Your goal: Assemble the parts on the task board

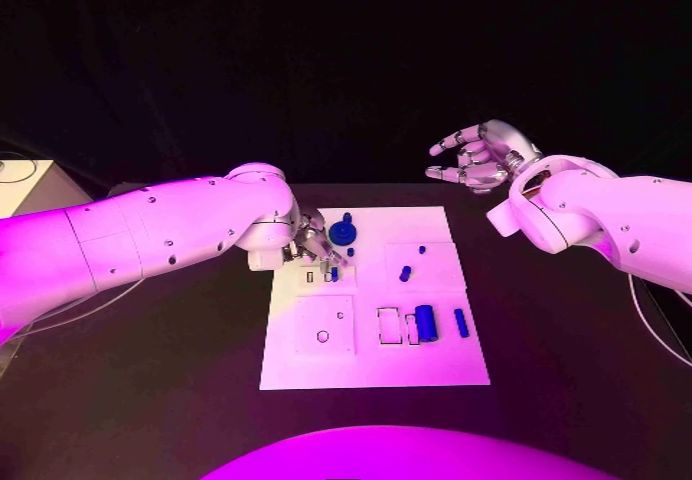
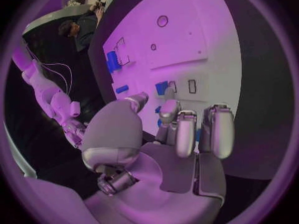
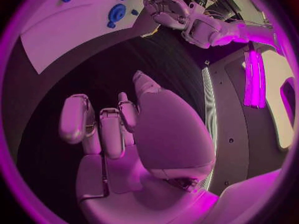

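**Two hands, one low at the board, one raised clear**

Black table (image 1: 130,400), widest thing in sight, under coloured light, backed by darkness on the far side. White task board (image 1: 375,350) flat at its middle, marked with outlined recesses and small holes.

Left arm (image 1: 130,240) reached in over the board's far-left corner. Left hand (image 1: 306,248) lowered at the board's upper left, fingers (image 2: 186,134) curled downward and close together, tips just beside small blue parts. Nothing was pinched there: thumb and fingers apart in the wrist view, with nothing between them.

Right arm (image 1: 606,215) held off the board's right edge. Right hand (image 1: 476,155) lifted well apart from the board, beyond its far right corner, fingers (image 3: 77,117) loosely spread and half curled, nothing held.

Round blue part (image 1: 343,233) stood on the board's upper left, just beside the left hand. Blue cylinder (image 1: 426,322) lay lower down, right of centre, next to a white outlined slot; slimmer blue pin (image 1: 462,322) lay just to its right. Two small blue pieces (image 1: 405,271) sat near the board's upper right, too small to make out in shape.
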`<act>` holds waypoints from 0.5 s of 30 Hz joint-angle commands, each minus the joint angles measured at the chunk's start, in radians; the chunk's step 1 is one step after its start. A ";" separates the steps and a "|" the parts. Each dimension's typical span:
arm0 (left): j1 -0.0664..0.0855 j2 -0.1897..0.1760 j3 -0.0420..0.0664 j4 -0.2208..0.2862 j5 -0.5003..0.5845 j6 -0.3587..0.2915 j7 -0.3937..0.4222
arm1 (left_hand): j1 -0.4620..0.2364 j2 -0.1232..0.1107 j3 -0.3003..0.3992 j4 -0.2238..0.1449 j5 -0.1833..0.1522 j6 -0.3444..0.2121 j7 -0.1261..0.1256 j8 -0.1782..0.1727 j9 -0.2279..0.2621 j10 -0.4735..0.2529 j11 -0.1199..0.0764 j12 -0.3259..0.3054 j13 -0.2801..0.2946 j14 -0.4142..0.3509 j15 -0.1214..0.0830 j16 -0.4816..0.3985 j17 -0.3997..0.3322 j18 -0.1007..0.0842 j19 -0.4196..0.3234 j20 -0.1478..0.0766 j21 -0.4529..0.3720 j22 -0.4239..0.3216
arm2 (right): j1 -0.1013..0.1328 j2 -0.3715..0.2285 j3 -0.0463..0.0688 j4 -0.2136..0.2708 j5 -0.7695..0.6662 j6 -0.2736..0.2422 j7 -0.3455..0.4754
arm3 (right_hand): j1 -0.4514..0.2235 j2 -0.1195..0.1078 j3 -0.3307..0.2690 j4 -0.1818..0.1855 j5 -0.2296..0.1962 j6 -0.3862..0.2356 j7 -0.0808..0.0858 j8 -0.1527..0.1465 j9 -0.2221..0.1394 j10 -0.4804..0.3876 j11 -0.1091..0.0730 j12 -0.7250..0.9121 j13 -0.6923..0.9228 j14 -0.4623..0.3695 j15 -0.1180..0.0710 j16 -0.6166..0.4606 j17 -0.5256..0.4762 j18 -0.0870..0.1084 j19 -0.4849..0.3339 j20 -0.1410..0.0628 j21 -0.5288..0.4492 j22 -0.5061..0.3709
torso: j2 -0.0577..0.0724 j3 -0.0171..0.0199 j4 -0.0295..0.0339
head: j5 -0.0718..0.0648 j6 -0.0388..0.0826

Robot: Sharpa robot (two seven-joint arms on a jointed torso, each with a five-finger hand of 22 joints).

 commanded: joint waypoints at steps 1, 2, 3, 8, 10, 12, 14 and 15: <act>-0.001 0.007 -0.002 -0.008 0.010 -0.001 0.017 | 0.010 0.001 0.006 -0.003 -0.001 -0.005 -0.001 -0.004 0.001 -0.007 0.003 -0.005 -0.001 0.103 0.004 0.002 0.261 -0.006 -0.003 0.003 -0.005 0.045 | 0.000 0.001 0.001 -0.001 -0.015 0.019 -0.008 | -0.012 0.000 0.004 0.005 -0.001 -0.008 0.002 0.006 0.001 -0.007 0.001 -0.005 -0.001 0.034 0.008 -0.003 0.019 0.008 -0.007 0.002 -0.003 0.049 | -0.001 0.0007 -0.0004 | -0.001 -0.004; -0.001 0.007 -0.002 -0.008 0.010 -0.001 0.017 | 0.010 0.001 0.006 -0.003 -0.001 -0.005 -0.001 -0.004 0.001 -0.007 0.003 -0.005 -0.001 0.103 0.004 0.002 0.261 -0.006 -0.003 0.003 -0.005 0.045 | 0.000 0.001 0.001 -0.001 -0.015 0.019 -0.008 | -0.012 0.000 0.004 0.005 -0.001 -0.008 0.002 0.006 0.001 -0.007 0.001 -0.005 -0.001 0.034 0.008 -0.003 0.019 0.008 -0.007 0.002 -0.003 0.049 | -0.001 0.0007 -0.0004 | -0.001 -0.004; -0.001 0.009 -0.004 -0.012 0.011 -0.001 0.018 | 0.014 0.002 0.008 -0.003 -0.001 -0.005 -0.001 -0.005 0.002 -0.008 0.003 -0.005 -0.001 0.103 0.004 0.002 0.261 -0.006 -0.002 0.003 -0.005 0.046 | 0.000 0.002 0.001 -0.001 -0.015 0.020 -0.009 | -0.012 0.000 0.004 0.005 -0.001 -0.008 0.002 0.006 0.001 -0.007 0.001 -0.005 -0.001 0.034 0.008 -0.003 0.019 0.008 -0.007 0.002 -0.003 0.049 | -0.002 0.0005 -0.0003 | -0.001 -0.006; -0.003 0.015 -0.013 -0.025 0.012 -0.003 0.022 | 0.021 0.004 0.012 -0.004 -0.001 -0.005 -0.001 -0.005 0.005 -0.007 0.003 -0.004 0.000 0.103 0.004 0.002 0.261 -0.006 -0.002 0.004 -0.005 0.046 | 0.000 0.003 0.001 -0.001 -0.017 0.024 -0.010 | -0.012 0.001 0.004 0.005 0.000 -0.008 0.002 0.007 0.001 -0.006 0.001 -0.004 0.000 0.034 0.008 -0.004 0.019 0.008 -0.007 0.002 -0.004 0.048 | -0.004 0.0010 -0.0010 | -0.002 -0.010; -0.003 0.017 -0.016 -0.030 0.013 -0.004 0.024 | 0.022 0.004 0.013 -0.005 -0.001 -0.005 -0.001 -0.005 0.005 -0.007 0.003 -0.004 0.001 0.103 0.004 0.002 0.261 -0.006 -0.003 0.004 -0.005 0.045 | 0.000 0.003 0.001 -0.001 -0.017 0.025 -0.010 | -0.012 0.001 0.004 0.005 0.000 -0.008 0.002 0.007 0.001 -0.006 0.001 -0.004 0.000 0.034 0.008 -0.004 0.019 0.008 -0.007 0.002 -0.004 0.048 | -0.004 0.0013 -0.0013 | -0.003 -0.012; -0.004 0.019 -0.017 -0.033 0.014 -0.004 0.025 | 0.024 0.005 0.014 -0.005 -0.001 -0.005 -0.001 -0.005 0.006 -0.006 0.003 -0.003 0.001 0.103 0.004 0.002 0.261 -0.006 -0.002 0.004 -0.005 0.046 | 0.000 0.003 0.001 -0.002 -0.017 0.025 -0.011 | -0.012 0.001 0.004 0.005 0.000 -0.008 0.002 0.007 0.001 -0.006 0.001 -0.004 0.000 0.034 0.008 -0.004 0.019 0.008 -0.007 0.002 -0.004 0.048 | -0.004 0.0014 -0.0015 | -0.003 -0.012; -0.005 0.021 -0.019 -0.037 0.015 -0.004 0.028 | 0.025 0.005 0.015 -0.005 -0.001 -0.006 0.000 -0.005 0.006 -0.007 0.003 -0.004 0.001 0.103 0.004 0.002 0.261 -0.006 -0.002 0.004 -0.004 0.047 | 0.000 0.004 0.001 -0.003 -0.017 0.026 -0.011 | -0.012 0.001 0.004 0.005 0.000 -0.008 0.002 0.007 0.001 -0.006 0.001 -0.004 0.000 0.034 0.008 -0.004 0.019 0.008 -0.007 0.002 -0.004 0.048 | -0.004 0.0017 -0.0010 | -0.004 -0.014; -0.005 0.021 -0.020 -0.038 0.015 -0.005 0.028 | 0.025 0.005 0.015 -0.005 -0.001 -0.006 0.000 -0.005 0.006 -0.007 0.003 -0.004 0.001 0.103 0.004 0.002 0.261 -0.006 -0.002 0.004 -0.004 0.047 | 0.000 0.005 0.001 -0.003 -0.017 0.027 -0.011 | -0.012 0.001 0.004 0.005 0.000 -0.008 0.002 0.007 0.001 -0.006 0.001 -0.004 0.000 0.034 0.008 -0.004 0.019 0.008 -0.007 0.002 -0.004 0.048 | -0.004 0.0019 -0.0010 | -0.004 -0.014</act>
